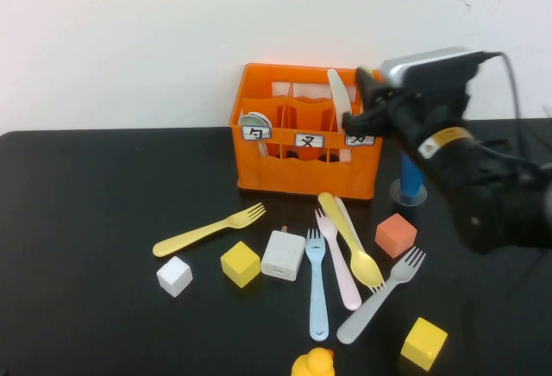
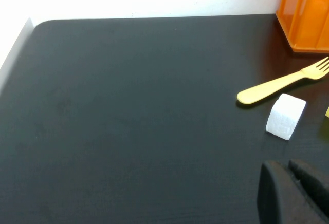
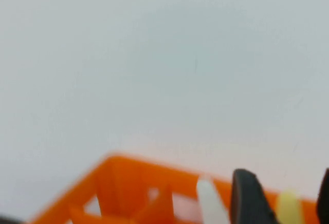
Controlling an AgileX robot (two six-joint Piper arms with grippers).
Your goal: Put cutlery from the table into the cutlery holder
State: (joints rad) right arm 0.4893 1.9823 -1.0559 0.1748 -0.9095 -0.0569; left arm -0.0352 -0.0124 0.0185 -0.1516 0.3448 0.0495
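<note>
R pincer (image 1: 366,109) is up above the right-front corner of the cutlery holder (image 1: 285,165), fingers (image 3: 248,198) spread w/ something yellow between them. A white knife (image 1: 339,91) stands upright in the holder's right compartment, just beside the pincer; a grey spoon (image 1: 255,126) sits in the left compartment. Holder is at the back of the surface (image 1: 95,212), 3 labels on its front. A blue cup (image 1: 410,178) is just right of it, partly behind the R arm.

In front of the holder, loose on the surface: yellow fork (image 1: 207,229) to the left; pink fork (image 1: 338,260), yellow spoon (image 1: 352,238), blue fork (image 1: 316,285) and grey fork (image 1: 381,297) bunched together, spoon lying over the pink fork. Cubes, a white box & a yellow duck (image 1: 312,365) scattered around them.

L pincer (image 2: 293,196) sits low over the surface's left part, near a white cube (image 2: 285,116); it's closed and empty.
</note>
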